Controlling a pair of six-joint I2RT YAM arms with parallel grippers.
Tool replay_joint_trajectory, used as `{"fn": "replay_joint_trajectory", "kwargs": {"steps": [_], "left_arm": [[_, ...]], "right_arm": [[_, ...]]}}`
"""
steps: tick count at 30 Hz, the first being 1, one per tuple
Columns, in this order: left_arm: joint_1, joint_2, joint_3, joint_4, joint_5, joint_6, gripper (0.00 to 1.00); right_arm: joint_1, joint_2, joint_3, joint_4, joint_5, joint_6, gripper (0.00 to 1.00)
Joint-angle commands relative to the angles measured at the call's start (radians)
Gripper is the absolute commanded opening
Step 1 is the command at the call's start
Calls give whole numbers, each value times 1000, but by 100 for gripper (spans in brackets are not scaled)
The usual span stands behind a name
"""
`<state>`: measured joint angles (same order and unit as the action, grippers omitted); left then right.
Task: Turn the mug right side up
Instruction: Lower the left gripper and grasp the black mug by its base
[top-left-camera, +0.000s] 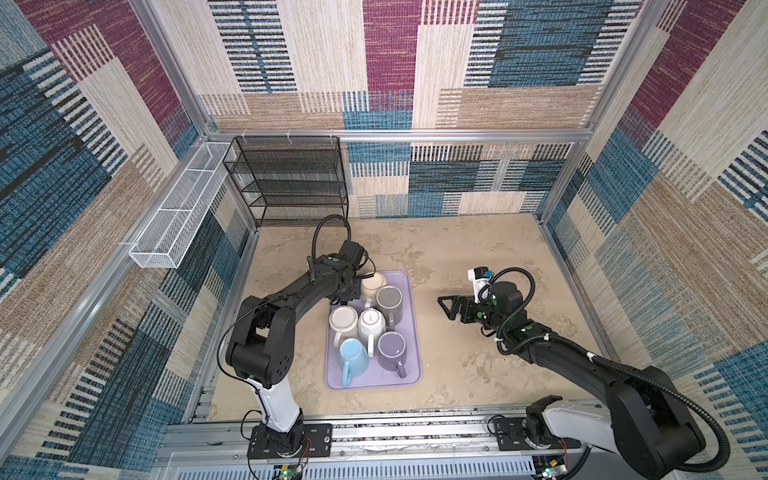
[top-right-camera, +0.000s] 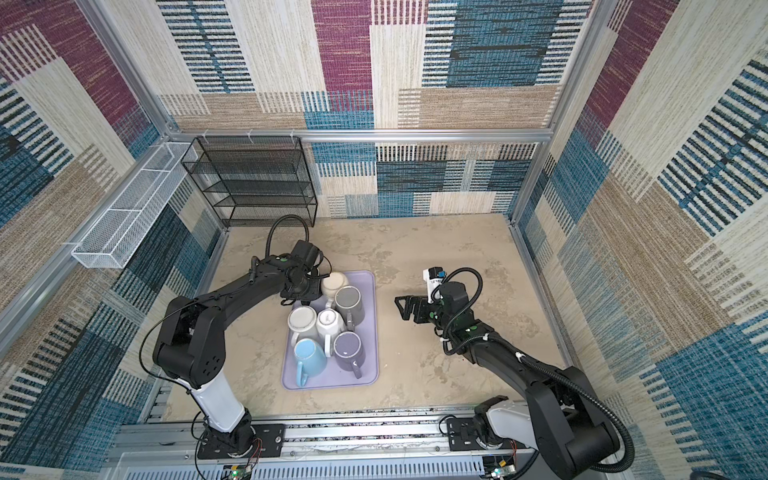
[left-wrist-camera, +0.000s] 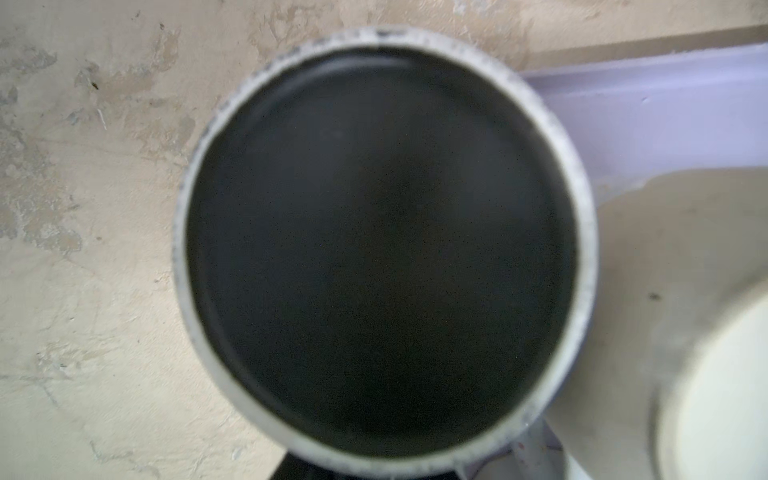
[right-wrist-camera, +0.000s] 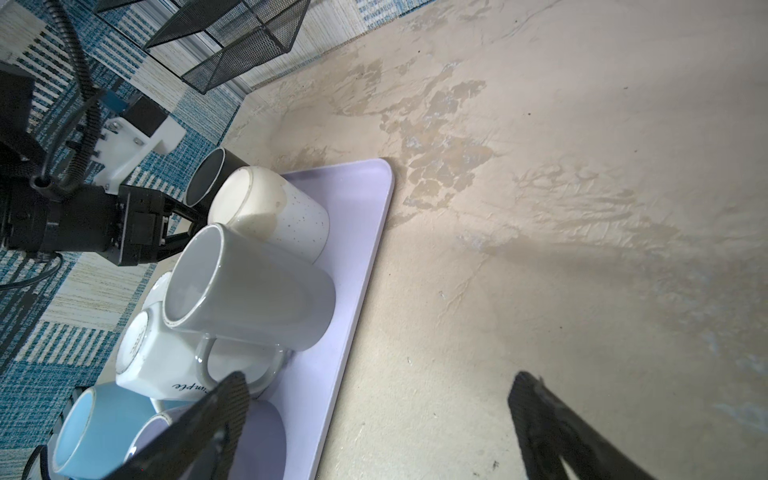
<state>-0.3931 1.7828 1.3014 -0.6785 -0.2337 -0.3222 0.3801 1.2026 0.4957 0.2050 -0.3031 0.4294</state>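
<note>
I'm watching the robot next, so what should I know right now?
Left gripper: at the black mug, grip hidden.
Right gripper: open, empty, right of the tray.
Black mug: base up at the tray's far left corner; six other mugs on the tray, also base up.
Done: nothing turned yet.
To do: grasp, flip, set it upright.
</note>
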Motion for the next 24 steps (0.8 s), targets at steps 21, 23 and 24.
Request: {"fn": "replay_joint_trajectory", "kwargs": {"steps": [21,23,24], "left_arm": [[1,-19,6,-18,-55,2,0],[1,-31,6,-16,-64,6,0],[2,-39,6,-14,-68,10,0]], "right_arm": [[2,-50,-26,16,30,12,100],[2,-49,-28,27,29,12,100],[3,-47,-27,30,30,13,100]]}}
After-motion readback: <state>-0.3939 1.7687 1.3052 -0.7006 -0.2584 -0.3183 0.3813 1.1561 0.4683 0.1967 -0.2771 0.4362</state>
